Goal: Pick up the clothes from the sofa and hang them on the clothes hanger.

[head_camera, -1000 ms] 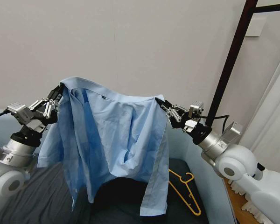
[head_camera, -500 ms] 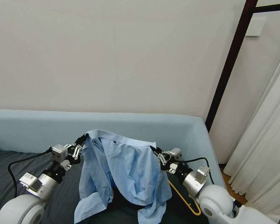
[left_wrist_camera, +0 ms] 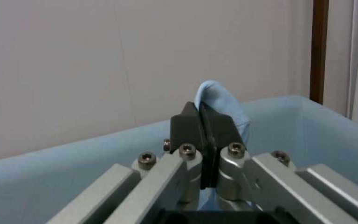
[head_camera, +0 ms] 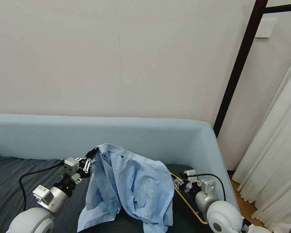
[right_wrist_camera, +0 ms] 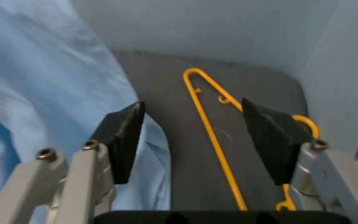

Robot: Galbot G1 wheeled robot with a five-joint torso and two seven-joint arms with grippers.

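Low over the sofa (head_camera: 150, 133), in the head view, the right arm reaches down toward the dark grey seat cushion (head_camera: 19, 170) while the left stays raised above it. A pale blue shirt (head_camera: 128, 189) is heaped on that cushion between them, its lower folds lying on the seat and its collar end lifted toward the robot's left. The left tool (head_camera: 91, 156) is at that raised collar edge, touching the cloth. The right tool (head_camera: 176, 181) is just beside the opposite edge of the shirt, near the sofa's end wall, and a yellow hanger (head_camera: 189, 205) lies flat on the cushion beneath and beside it. Behind the sofa is a plain wall (head_camera: 111, 58); a dark upright post (head_camera: 237, 68) rises past the sofa's end, with a white curtain (head_camera: 276, 160) beyond it. From the left wrist view, the left tool has its two black fingers (left_wrist_camera: 188, 123) pressed together with a fold of the blue cloth pinched between them and standing up above the tips; the sofa's pale back and the wall fill the background. From the right wrist view, the right tool has its pads (right_wrist_camera: 126, 135) spread wide apart with nothing between them but air; the hanger's long wire runs across the dark cushion in the gap below, its hook near the sofa's pale side wall, and the shirt lies beside one pad, apart from it.
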